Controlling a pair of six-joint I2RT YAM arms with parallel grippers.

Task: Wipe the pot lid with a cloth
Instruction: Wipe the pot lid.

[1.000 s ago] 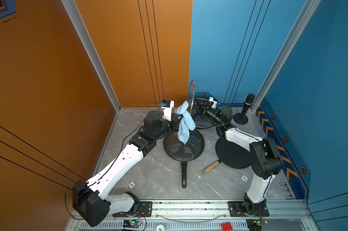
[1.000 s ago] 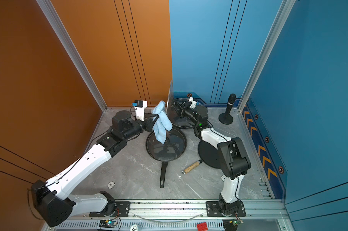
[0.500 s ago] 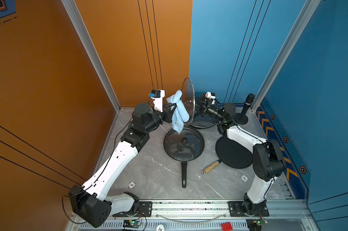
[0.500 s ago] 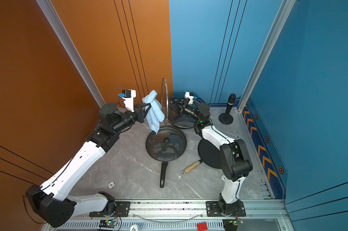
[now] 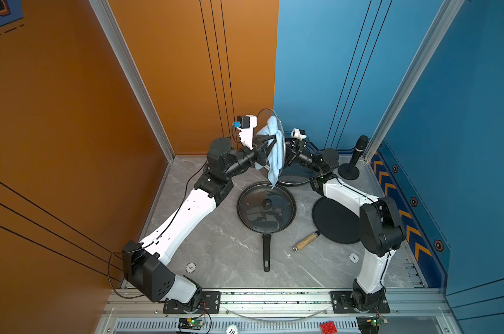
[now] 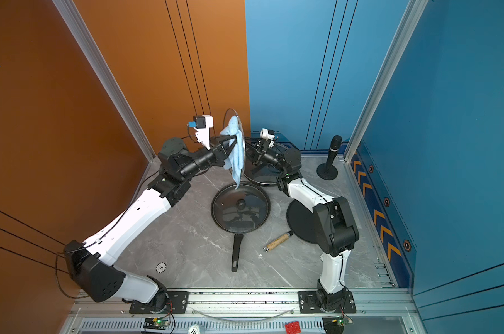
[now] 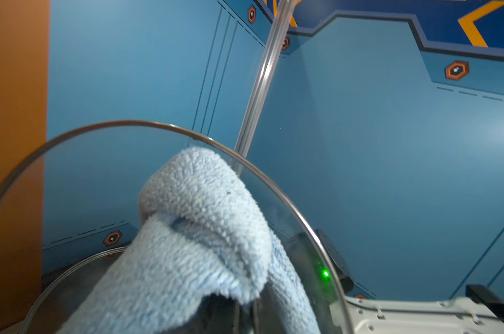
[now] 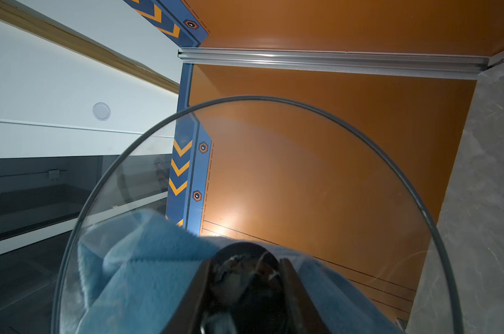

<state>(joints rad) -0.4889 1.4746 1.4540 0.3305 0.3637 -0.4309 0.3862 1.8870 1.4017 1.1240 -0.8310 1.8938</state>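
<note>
Wiping is judged mid-way: glass pot lid (image 8: 274, 173) gripped upright by its knob in right gripper (image 8: 246, 277), light-blue cloth (image 7: 201, 231) clamped in left gripper (image 5: 266, 144) and pressed against it, clean share not discernible.

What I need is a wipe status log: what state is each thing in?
pot lid: held upright above the table.
cloth: bunched, against the lid.
left pincer: shut on cloth.
right pincer: shut on pot lid.
frying pan: on table, covered.
flat pan: on table, bare.
microphone: upright.
</note>
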